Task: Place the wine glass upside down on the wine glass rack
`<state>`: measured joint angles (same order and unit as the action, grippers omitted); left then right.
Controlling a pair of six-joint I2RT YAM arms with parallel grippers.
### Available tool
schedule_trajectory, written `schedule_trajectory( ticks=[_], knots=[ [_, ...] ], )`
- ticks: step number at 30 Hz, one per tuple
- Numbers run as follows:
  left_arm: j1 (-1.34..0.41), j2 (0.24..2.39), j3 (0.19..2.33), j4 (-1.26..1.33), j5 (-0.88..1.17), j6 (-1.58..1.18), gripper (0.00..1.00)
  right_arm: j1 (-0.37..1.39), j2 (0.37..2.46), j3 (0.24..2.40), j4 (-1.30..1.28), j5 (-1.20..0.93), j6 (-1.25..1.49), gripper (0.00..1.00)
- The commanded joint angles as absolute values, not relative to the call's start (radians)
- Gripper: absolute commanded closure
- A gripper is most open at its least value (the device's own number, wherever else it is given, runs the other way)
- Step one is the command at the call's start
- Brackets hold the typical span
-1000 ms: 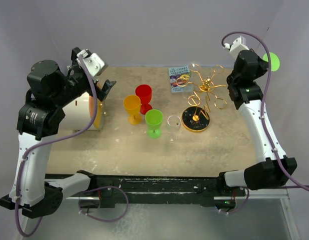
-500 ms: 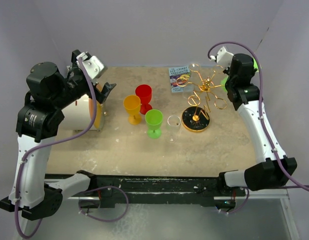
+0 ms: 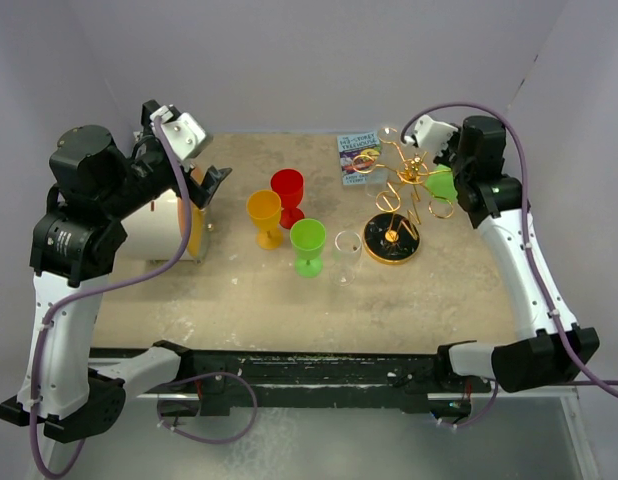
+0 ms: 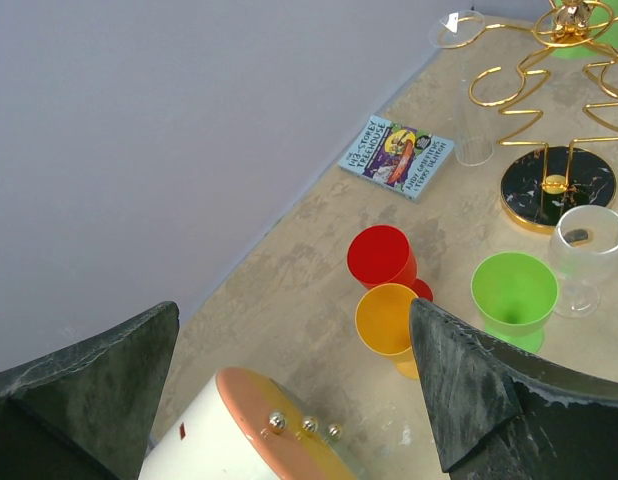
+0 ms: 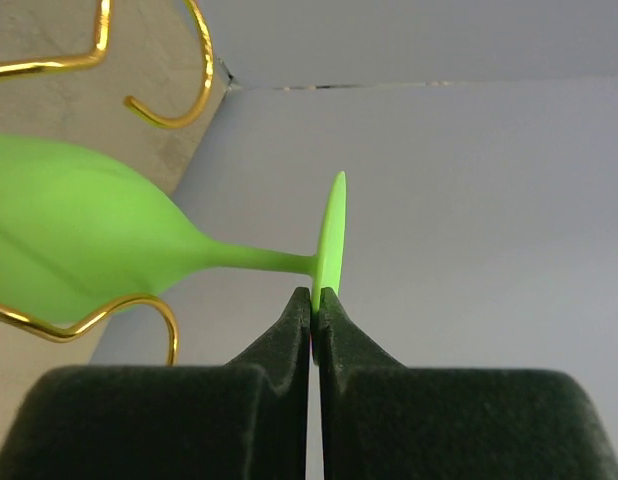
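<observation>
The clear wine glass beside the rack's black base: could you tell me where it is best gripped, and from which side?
Probably its thin stem, from the near side: the clear wine glass stands upright, with the standing green glass left and the black base right.

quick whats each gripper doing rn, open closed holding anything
left gripper: open, holding nothing
right gripper: closed, pinching the edge of the foot of the green wine glass

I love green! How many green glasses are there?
2. One green glass stands on the table beside the clear glass. The second green glass is pinched by its foot in the right gripper, at the rack. None seems hidden.
</observation>
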<state>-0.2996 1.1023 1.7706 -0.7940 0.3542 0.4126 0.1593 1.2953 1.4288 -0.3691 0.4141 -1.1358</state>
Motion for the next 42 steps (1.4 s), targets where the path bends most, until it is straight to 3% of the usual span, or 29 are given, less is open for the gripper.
schedule_trajectory(
  ticks=[1, 13, 42],
  knots=[
    [-0.287, 1.101, 1.789, -0.769, 0.381, 0.420, 0.01, 0.165, 1.283, 1.502, -0.452, 0.279, -1.202, 1.00],
    [-0.283, 1.100, 1.791, -0.767, 0.389, 0.419, 0.01, 0.189, 1.305, 1.549, -0.528, 0.143, -1.258, 1.00],
    [-0.264, 1.088, 1.793, -0.764, 0.410, 0.410, 0.01, 0.199, 1.365, 1.545, -0.467, 0.048, -1.376, 1.00]
  ],
)
